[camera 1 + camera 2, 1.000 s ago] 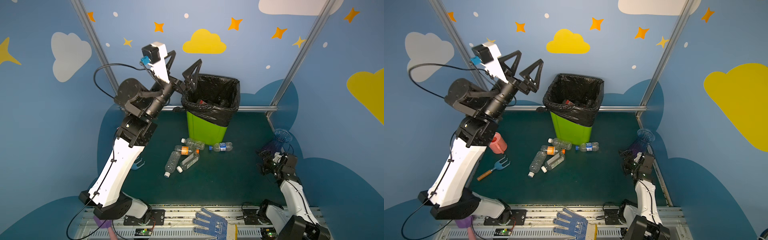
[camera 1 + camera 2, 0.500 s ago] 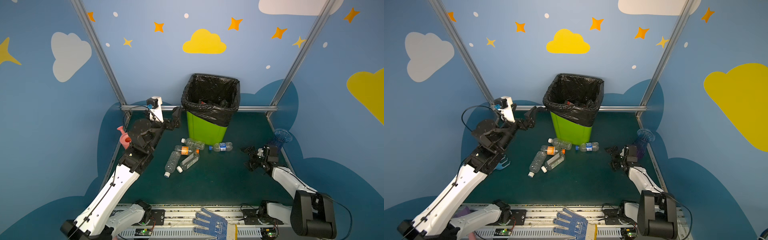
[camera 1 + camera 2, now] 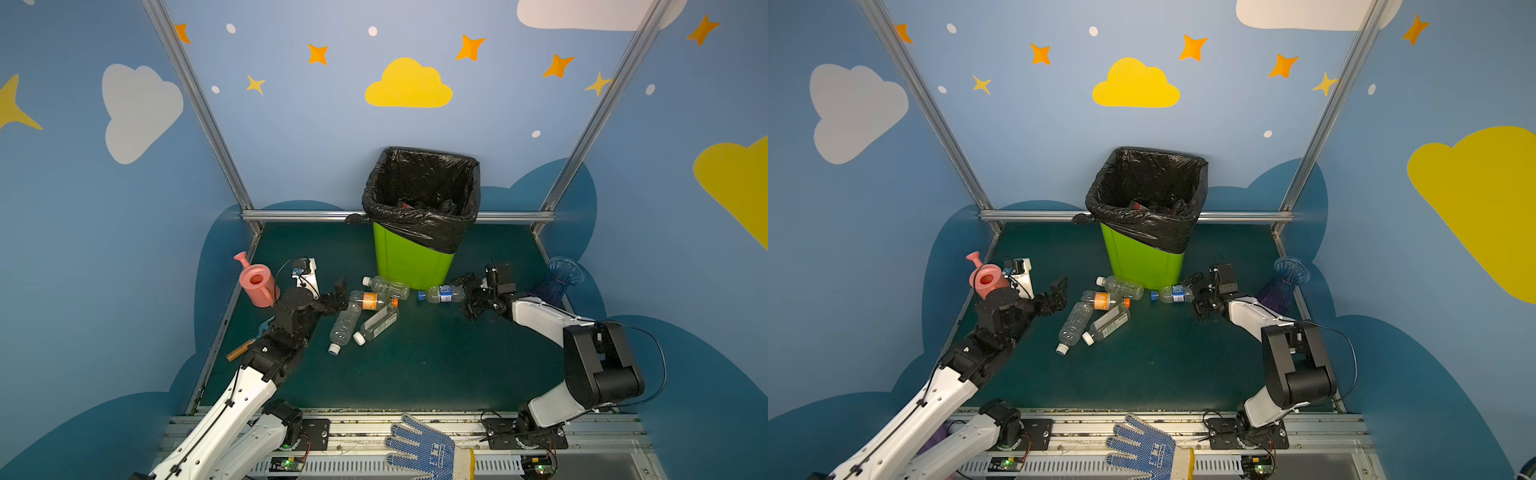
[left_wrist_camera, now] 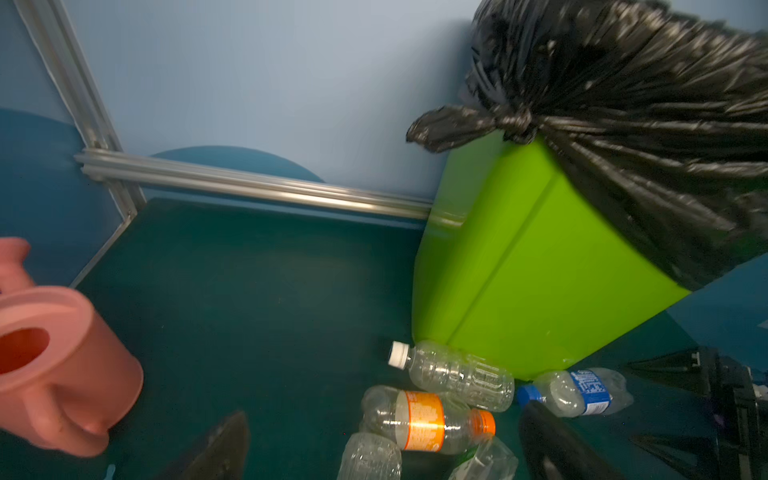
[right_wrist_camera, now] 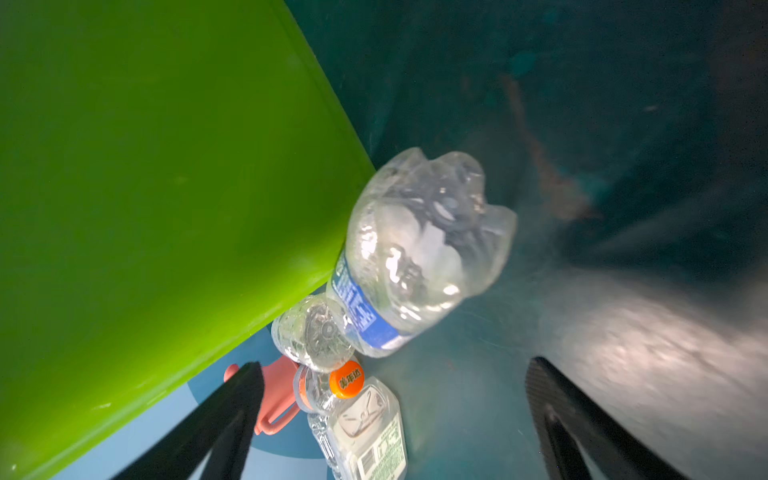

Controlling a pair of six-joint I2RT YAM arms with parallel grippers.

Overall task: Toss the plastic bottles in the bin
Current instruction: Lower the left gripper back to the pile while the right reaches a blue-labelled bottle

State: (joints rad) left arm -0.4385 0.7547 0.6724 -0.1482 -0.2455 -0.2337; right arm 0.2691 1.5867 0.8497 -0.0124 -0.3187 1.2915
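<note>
Judged partly done, with a fair stretch to go. Down inside the bin (image 3: pixel 411 257), upper centre of both top views, a few bottles already among the folds of the black liner (image 3: pixel 419 226), one of them a red-labelled bottle (image 3: pixel 404 204); too dark there for a count.

Left on the floor (image 3: pixel 415 365) just below the bin's foot, five plastic bottles (image 3: pixel 1075 322), all lying flat:
- white-capped bottle (image 3: pixel 386 286) against the bin's base
- orange-labelled bottle (image 3: pixel 372 300) touching it
- long clear bottle (image 3: pixel 345 324) and flat-sided bottle (image 3: pixel 379 321) fanned toward lower left
- blue-labelled bottle (image 3: pixel 442 294) a little to the right, also at the bin's foot

Left gripper (image 3: pixel 340 296), left of the cluster: fingers spread wide, nothing held, tips just beside the orange-labelled bottle. Right gripper (image 3: pixel 468 297), right of centre: likewise wide and empty, facing the base of the blue-labelled bottle, close but seemingly not touching.

Other containers:
- pink watering can (image 3: pixel 257 284) at middle left, upright, nothing visible through its mouth in the left wrist view
- blue vase (image 3: pixel 559 278) at middle right, upright, contents impossible to tell

Neither meant for the bin
</note>
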